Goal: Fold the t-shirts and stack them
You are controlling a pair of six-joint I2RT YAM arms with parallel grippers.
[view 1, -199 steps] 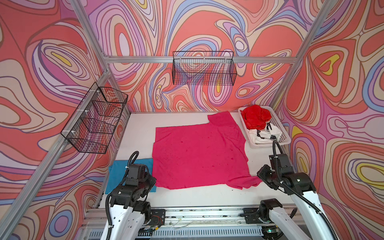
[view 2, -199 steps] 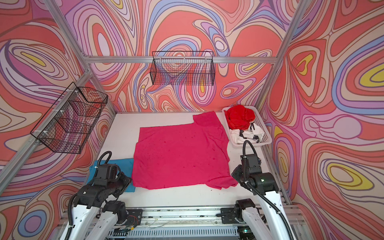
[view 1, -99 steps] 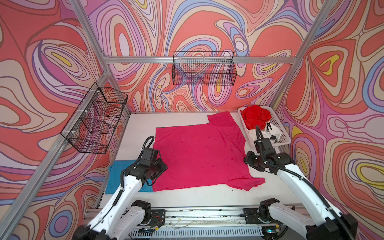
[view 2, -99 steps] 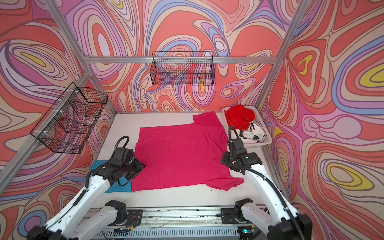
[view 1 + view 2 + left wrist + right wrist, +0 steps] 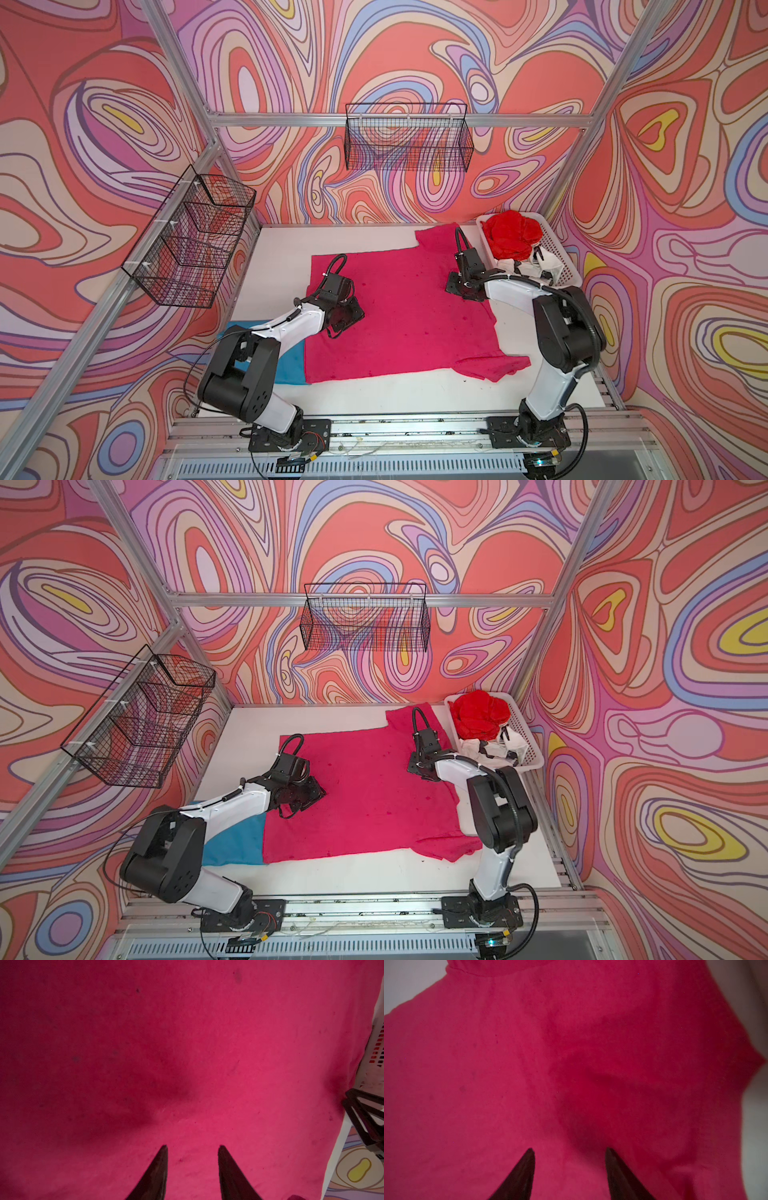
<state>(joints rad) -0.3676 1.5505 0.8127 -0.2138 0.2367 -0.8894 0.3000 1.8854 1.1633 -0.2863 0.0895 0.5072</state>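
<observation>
A magenta-pink t-shirt [image 5: 407, 316] [image 5: 374, 800] lies spread flat mid-table, one sleeve bunched at the front right. My left gripper [image 5: 347, 318] [image 5: 301, 798] hovers over its left part, and my right gripper [image 5: 463, 289] [image 5: 422, 766] over its back right part. The wrist views show the left gripper [image 5: 193, 1147] and the right gripper [image 5: 570, 1150] open, with only pink cloth [image 5: 228, 1043] [image 5: 508, 1064] beneath and nothing between the fingers. A teal-blue t-shirt [image 5: 291, 365] [image 5: 232, 845] lies at the front left, partly under the left arm. A red t-shirt [image 5: 513, 239] and a white t-shirt [image 5: 515, 266] sit in the basket.
The white plastic basket [image 5: 561, 257] [image 5: 528, 746] stands at the back right, close to the right gripper. One black wire basket [image 5: 409, 137] hangs on the back wall and another wire basket [image 5: 191, 237] on the left wall. A metal rail [image 5: 395, 428] runs along the front edge.
Both arms have reached from the front edge out over the magenta-pink t-shirt, the left to its left part and the right to its back right. Both jaws have opened wider.
</observation>
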